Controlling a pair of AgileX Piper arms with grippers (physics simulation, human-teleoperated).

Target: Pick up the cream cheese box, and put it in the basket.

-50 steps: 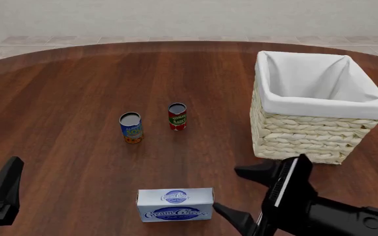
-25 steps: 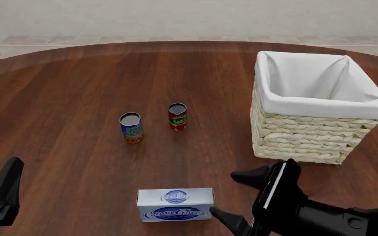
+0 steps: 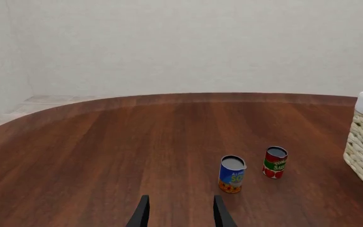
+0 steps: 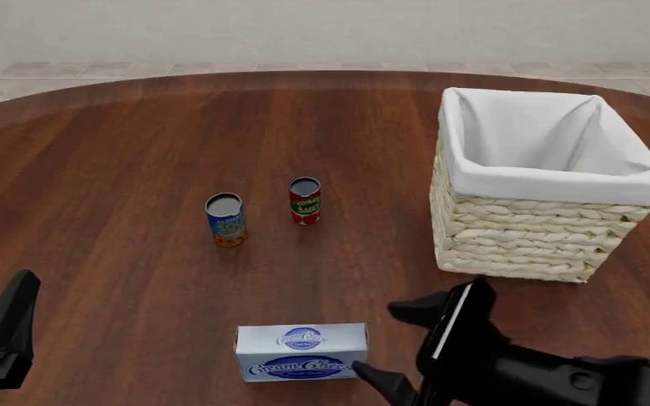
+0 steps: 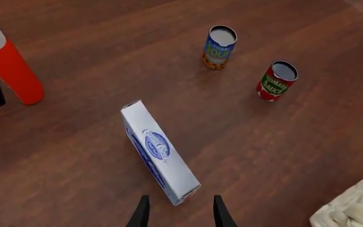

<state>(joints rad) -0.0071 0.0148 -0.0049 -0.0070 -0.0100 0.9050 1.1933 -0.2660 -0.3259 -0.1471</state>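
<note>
The cream cheese box (image 4: pixel 301 352) lies flat on the brown wooden table (image 4: pixel 122 169), at the near edge, white with blue oval logos on its top and its near side. Nothing touches it.

The right gripper (image 4: pixel 399 342) hangs just beside the box, off its right end, with its two black fingers spread wide: one fingertip (image 4: pixel 406 310) is level with the far edge of the box and the other sits close to the box's near right corner. In the right wrist view the box (image 5: pixel 159 152) runs lengthwise toward the gap between the two fingertips, its closest corner just ahead of them and not between them.

The basket (image 4: pixel 542 188) stands beyond the box and to its right, well apart from it, pale wicker with a white cloth folded over the rim. Only cloth shows inside it.

Beyond the box, about the middle of the table, stand two small cans: a blue can (image 4: pixel 226 220) and, just to its right and a little farther off, a red can (image 4: pixel 305 200). They are near each other and not touching.

The left gripper (image 4: pixel 3 330) hangs far to the left of the box, over the table's near edge. In the left wrist view its fingertips (image 3: pixel 142 215) are spread apart with only bare wood between them.
</note>
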